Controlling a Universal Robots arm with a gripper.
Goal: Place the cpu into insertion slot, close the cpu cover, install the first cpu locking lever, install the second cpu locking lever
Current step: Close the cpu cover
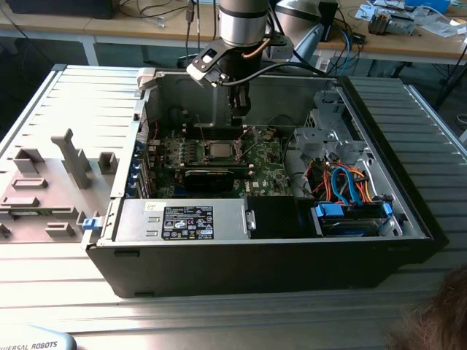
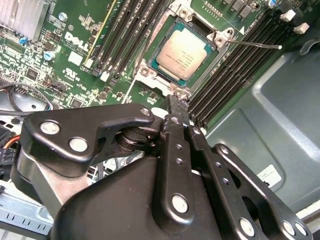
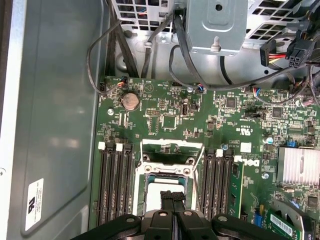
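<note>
The cpu [image 2: 181, 52], a silver-grey square chip, lies in the insertion slot [image 1: 219, 151] in the middle of the green motherboard [image 3: 165, 120]. The cpu cover [image 2: 220, 39], a silvery frame, stands open beside the chip. A thin locking lever [image 2: 260, 45] sticks out from one socket corner over the memory slots. My gripper [image 2: 172, 102] is shut with nothing seen between its fingers. It hangs just above the socket's edge, and in the first wrist view the gripper [image 3: 172, 196] covers part of the chip. The exterior view shows the gripper [image 1: 239, 125] right behind the socket.
Black memory slots [image 3: 115, 180] flank the socket on both sides. The open case has a grey wall [image 3: 55, 125], a drive cage [image 1: 332, 135], coloured cables [image 1: 346, 182] and a power supply [image 1: 182, 219]. A grey fixture plate [image 1: 51, 182] lies outside the case. A person's hair [image 1: 438, 321] shows nearby.
</note>
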